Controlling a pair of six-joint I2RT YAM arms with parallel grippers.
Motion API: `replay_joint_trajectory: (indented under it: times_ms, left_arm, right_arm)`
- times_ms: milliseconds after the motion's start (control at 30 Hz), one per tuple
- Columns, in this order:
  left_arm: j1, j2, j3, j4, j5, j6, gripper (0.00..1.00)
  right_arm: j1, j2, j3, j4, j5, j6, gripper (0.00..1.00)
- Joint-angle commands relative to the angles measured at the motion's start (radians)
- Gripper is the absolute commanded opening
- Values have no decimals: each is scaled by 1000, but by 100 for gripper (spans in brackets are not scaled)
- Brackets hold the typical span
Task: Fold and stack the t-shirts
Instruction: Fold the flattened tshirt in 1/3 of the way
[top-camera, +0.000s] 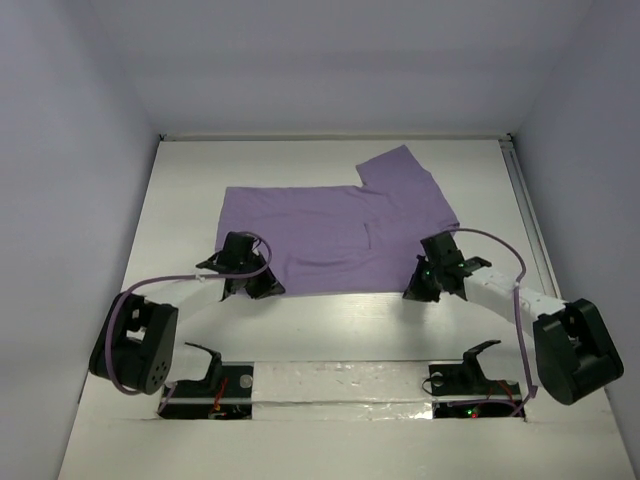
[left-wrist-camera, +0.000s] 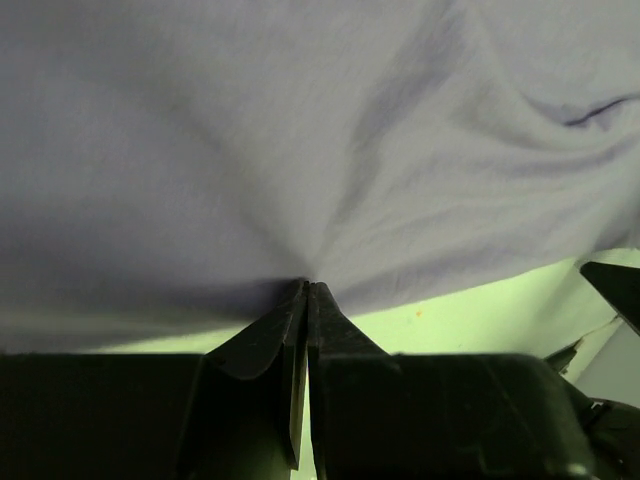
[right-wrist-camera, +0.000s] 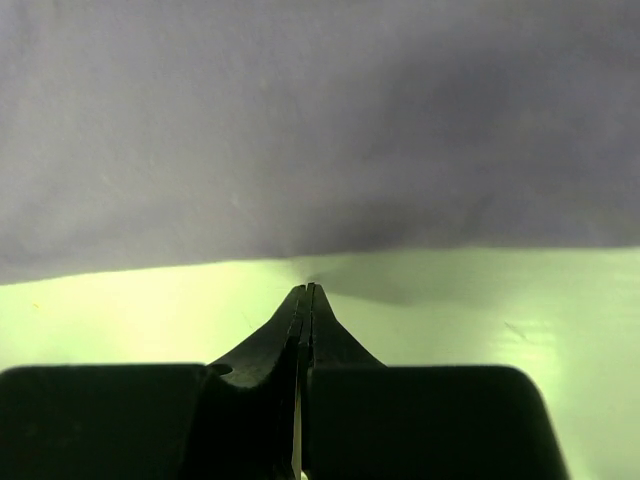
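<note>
**Hem check: purple t-shirt (top-camera: 330, 235) flat on the table (top-camera: 330, 325), both grippers at its near edge**

Only the overhead view shows the whole t-shirt, spread mid-table with one sleeve poking out at the far right. The wrist views just show cloth up close. The left gripper (left-wrist-camera: 307, 287) is clamped on the fabric, creases fanning from its tips. The right gripper (right-wrist-camera: 305, 288) is closed too, at the hem, but I can't tell if it caught any. Both arms reach low, wrists tipped down.

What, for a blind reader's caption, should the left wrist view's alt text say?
The shut left claw pinches the near edge of a purple t-shirt, with creases fanning out from the pinch. A strip of pale table shows below the hem.
</note>
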Motion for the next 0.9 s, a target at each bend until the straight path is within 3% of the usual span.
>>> replay_joint_trajectory:
  times_ms: [0,67,100,133,167,200,333,500,600,700,867]
  left_arm:
    - [-1,-64,47,-152,-47,-1,0]
    - [8,-94,150,-219,-111,25,0]
    - [21,-89,280,-232,-166,62,0]
    - [43,-62,417,-245,-218,103,7]
    - [44,-36,419,-242,-218,104,10]
    - [80,-5,548,-239,-268,146,12]
    - [209,276,799,-203,-367,229,17]
    - [280,588,1111,-216,-391,272,14]
    - [289,739,1259,-267,-436,306,27]
    - [300,817,1304,-275,-477,323,39]
    - [321,899,1327,-294,-500,347,40]
  right_arm:
    - [9,-45,46,-78,-27,-15,0]
    - [9,-42,111,-92,1,-58,1]
    - [9,-16,204,-104,14,-75,1]
    - [9,13,293,-123,34,-108,1]
    - [9,13,293,-120,38,-124,1]
    - [9,39,360,-114,37,-138,1]
    - [9,114,465,-78,14,-188,0]
    - [9,142,490,-51,-27,-213,0]
    - [9,157,491,-54,-37,-225,0]
    - [9,163,476,-54,-44,-227,0]
    - [9,163,436,-35,-55,-214,0]
